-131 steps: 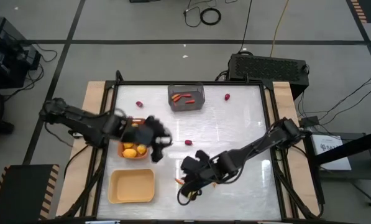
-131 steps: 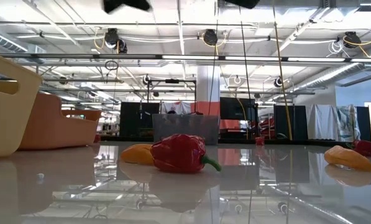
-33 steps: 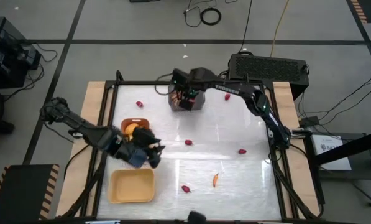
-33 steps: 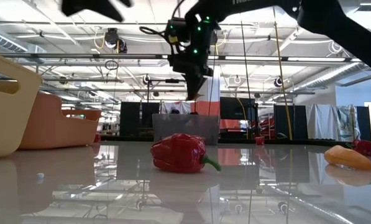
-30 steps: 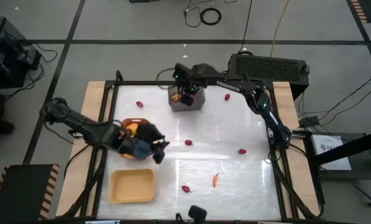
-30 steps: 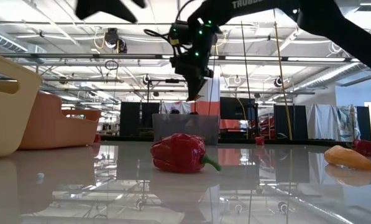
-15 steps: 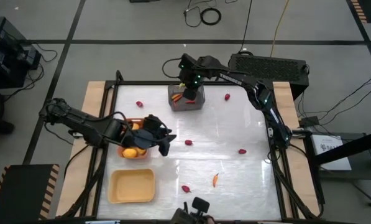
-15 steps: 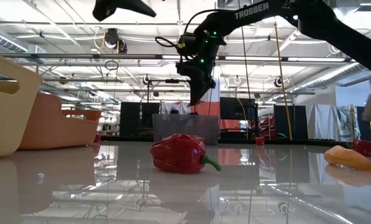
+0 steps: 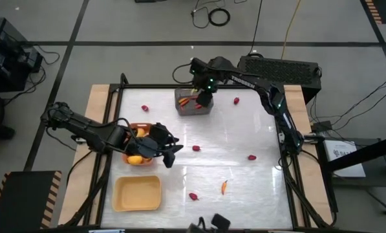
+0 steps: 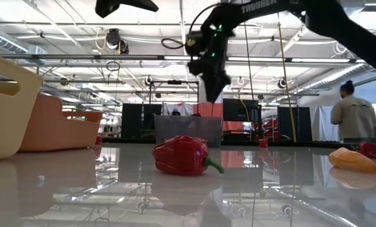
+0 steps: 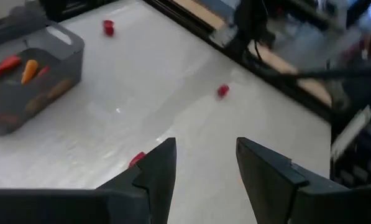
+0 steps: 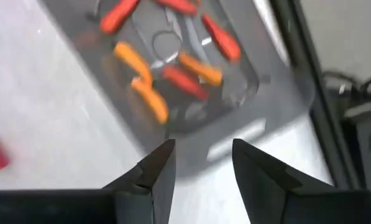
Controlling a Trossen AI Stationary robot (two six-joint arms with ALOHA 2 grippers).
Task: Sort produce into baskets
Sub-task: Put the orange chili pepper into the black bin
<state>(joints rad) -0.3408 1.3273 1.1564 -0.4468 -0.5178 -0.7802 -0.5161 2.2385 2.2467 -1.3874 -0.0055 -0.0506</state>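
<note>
Right hand [image 9: 204, 98] hangs over the grey bin [image 9: 193, 103] at the counter's [image 9: 244, 149] 12 o'clock edge. The right wrist view shows its fingers [image 12: 154, 171] released, with a clear gap and nothing between them. The bin [image 12: 173, 81] contains several orange and red carrot-like sticks [image 12: 151, 90].

Left hand [image 9: 167, 150] is above the counter at roughly 9 o'clock, just beside the orange-brown tray [image 9: 138, 155]. The left wrist view shows its fingers [image 11: 157, 174] likewise released and empty. The tray holds yellow-orange fruits [image 9: 135, 158].

The pale yellow tray [image 9: 138, 194] sits at about 7 o'clock on the counter.

Loose produce on the counter:
- A small red piece [image 9: 145, 108] at 10 o'clock.
- A small red piece [image 9: 236, 100] at 1 o'clock, near the bin.
- A small red piece [image 9: 196, 148] near centre, just off the left hand.
- A small red piece [image 9: 251, 156] at 4 o'clock.
- A red piece [image 9: 193, 196] at 6 o'clock, seen in the low view as a red pepper [image 10: 181, 156].
- An orange stick [image 9: 224, 187] at 5 o'clock.

A person [image 10: 356, 120] stands in the room beyond the counter.
</note>
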